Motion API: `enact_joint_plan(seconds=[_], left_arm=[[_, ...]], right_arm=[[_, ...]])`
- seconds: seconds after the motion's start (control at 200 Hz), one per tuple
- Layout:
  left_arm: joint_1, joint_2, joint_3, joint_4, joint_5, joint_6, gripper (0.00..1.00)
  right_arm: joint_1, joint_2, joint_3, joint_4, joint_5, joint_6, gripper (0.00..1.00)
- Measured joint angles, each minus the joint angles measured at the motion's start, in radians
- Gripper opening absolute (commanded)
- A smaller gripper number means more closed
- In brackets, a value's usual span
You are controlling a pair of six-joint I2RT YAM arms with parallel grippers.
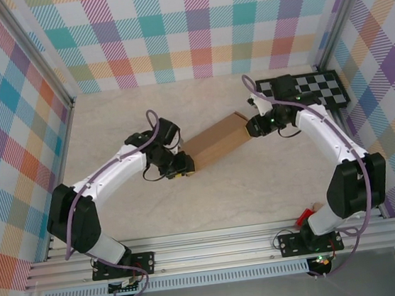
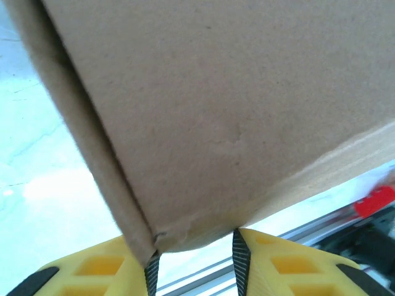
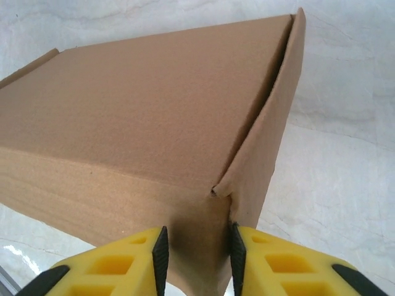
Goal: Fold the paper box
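While the paper box (image 1: 215, 144), a plain matte brown cardboard oblong with creased edges, hung slantwise above mid-worktop (image 1: 259, 191), the left gripper (image 1: 178, 166) pinched its near-left corner and the right gripper (image 1: 256, 125) its far end flap, so final closing seemed in hand, next needing that flap tucked squarely.

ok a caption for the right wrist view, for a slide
Right gripper clamped on an end corner of the brown paper box, pale marbled table behind

The paper box (image 3: 142, 117) is matt brown cardboard; the table (image 3: 345, 172) is smooth, pale, marble-patterned.
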Motion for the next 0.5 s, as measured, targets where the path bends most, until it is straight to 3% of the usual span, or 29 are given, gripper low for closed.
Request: enact_joint_plan(seconds=[0.24, 0.5], left_arm=[[0.075, -0.009, 0.003, 0.083, 0.105, -0.118, 0.35], [0.156, 0.082, 0.069, 0.127, 0.162, -0.182, 0.43]], right_arm=[[0.004, 0.067, 0.121, -0.132, 0.084, 0.074, 0.41], [-0.003, 0.280, 0.233, -0.239, 0.115, 0.141, 0.40]])
